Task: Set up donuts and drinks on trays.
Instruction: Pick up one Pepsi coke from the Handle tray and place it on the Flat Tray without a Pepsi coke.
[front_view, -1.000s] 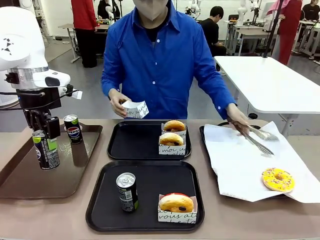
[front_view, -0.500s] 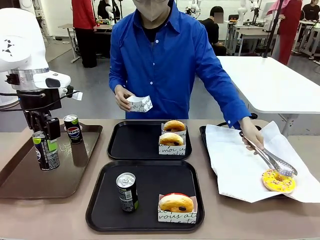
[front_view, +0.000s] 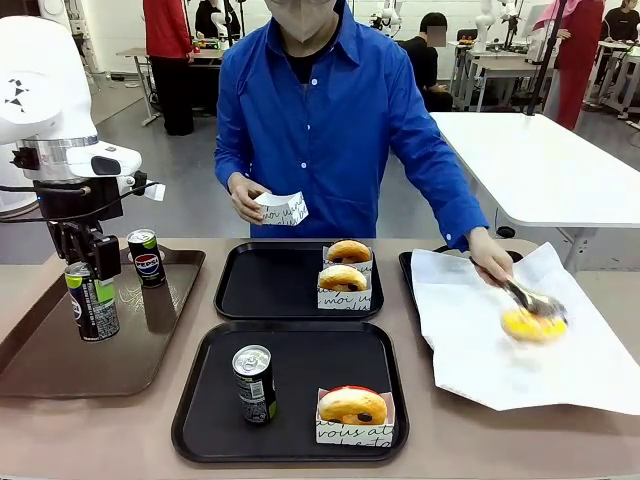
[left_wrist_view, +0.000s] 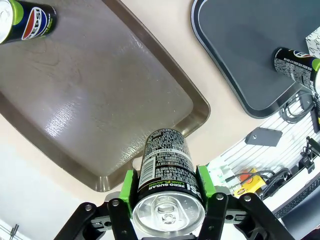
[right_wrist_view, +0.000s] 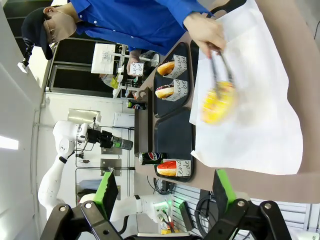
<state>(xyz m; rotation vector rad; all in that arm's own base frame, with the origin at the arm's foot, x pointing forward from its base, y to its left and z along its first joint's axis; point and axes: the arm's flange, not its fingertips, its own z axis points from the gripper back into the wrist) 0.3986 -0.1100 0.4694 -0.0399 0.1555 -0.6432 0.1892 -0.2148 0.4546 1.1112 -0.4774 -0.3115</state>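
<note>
Over the brown tray (front_view: 40, 345), at 9 o'clock on the worktop (front_view: 420, 450), the left hand (left_wrist_view: 167, 197) is clamped on a can (left_wrist_view: 165, 172), green pads against its upper wall on both sides. Its base appears clear of the tray, though the front view leaves this uncertain. Judged rigid but thin-walled and smooth, it should be held around the mid-to-upper body with moderate force; a full can would carry some weight and could slip. A second can (front_view: 147, 257) stands at 11 o'clock on the same tray.

The near black tray (front_view: 300, 345) carries one can (front_view: 254, 383) and a sleeved donut (front_view: 352, 406). The far black tray (front_view: 270, 280) holds two sleeved donuts (front_view: 345, 266) and no can, the probable destination.

The right hand (right_wrist_view: 162, 192) stands open, empty. The person lifts a yellow donut (front_view: 532, 324) with tongs (front_view: 525, 297) above the white paper (front_view: 500, 370); soft, easily crushed.
</note>
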